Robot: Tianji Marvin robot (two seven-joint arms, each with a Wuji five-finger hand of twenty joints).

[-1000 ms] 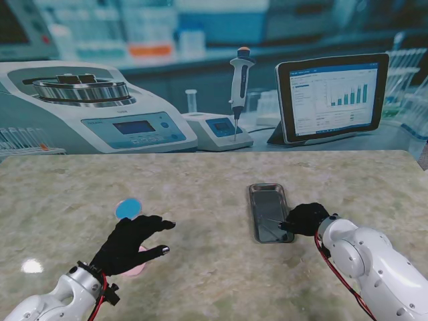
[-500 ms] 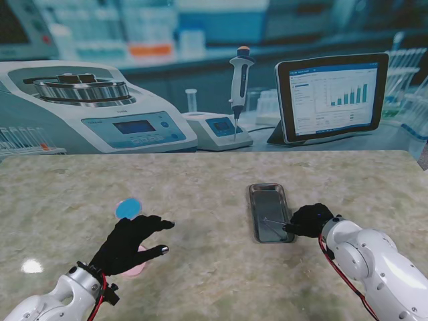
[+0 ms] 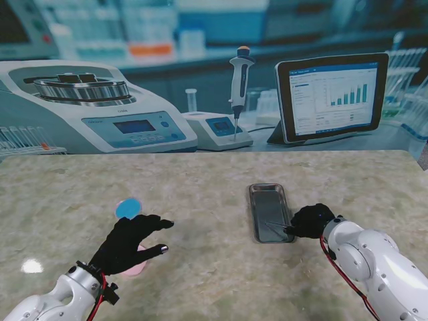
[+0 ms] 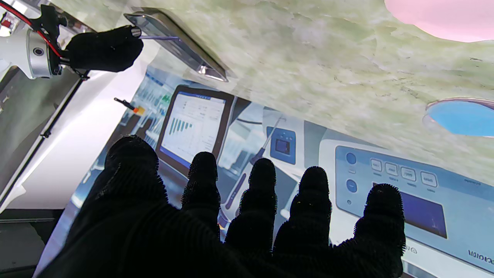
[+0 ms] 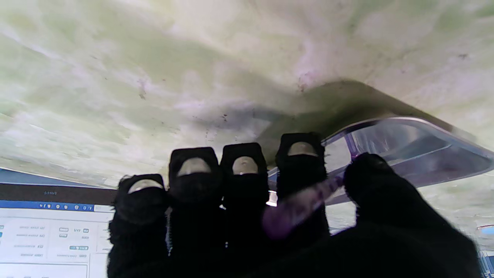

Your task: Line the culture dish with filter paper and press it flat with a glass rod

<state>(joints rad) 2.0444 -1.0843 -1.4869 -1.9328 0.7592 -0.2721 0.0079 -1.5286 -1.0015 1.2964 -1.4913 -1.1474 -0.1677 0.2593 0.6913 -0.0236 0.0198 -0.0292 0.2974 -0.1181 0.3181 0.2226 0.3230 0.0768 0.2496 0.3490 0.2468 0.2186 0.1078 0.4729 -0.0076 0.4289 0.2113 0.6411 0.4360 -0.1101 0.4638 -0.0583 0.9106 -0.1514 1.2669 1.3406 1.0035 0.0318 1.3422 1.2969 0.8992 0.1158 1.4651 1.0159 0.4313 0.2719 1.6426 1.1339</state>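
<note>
Right hand [image 3: 311, 220] pinches one glass rod [image 3: 273, 224], lying left-right across one metal tray [image 3: 267, 195], centre-right of frame. Left hand [image 3: 129, 243] spread, unladen.

No legible text anywhere; only blurred chart lines on the tablet screen [image 3: 332, 93].

The left hand [image 3: 128, 243] hovers palm down with all five fingers [image 4: 262, 181] spread and straight, holding nothing, its white forearm rising from the near left corner. The right hand [image 3: 310, 221] is curled, thumb pinched against the forefinger [image 5: 301, 162], the other fingers bent alongside, its arm reaching in from the right.
</note>
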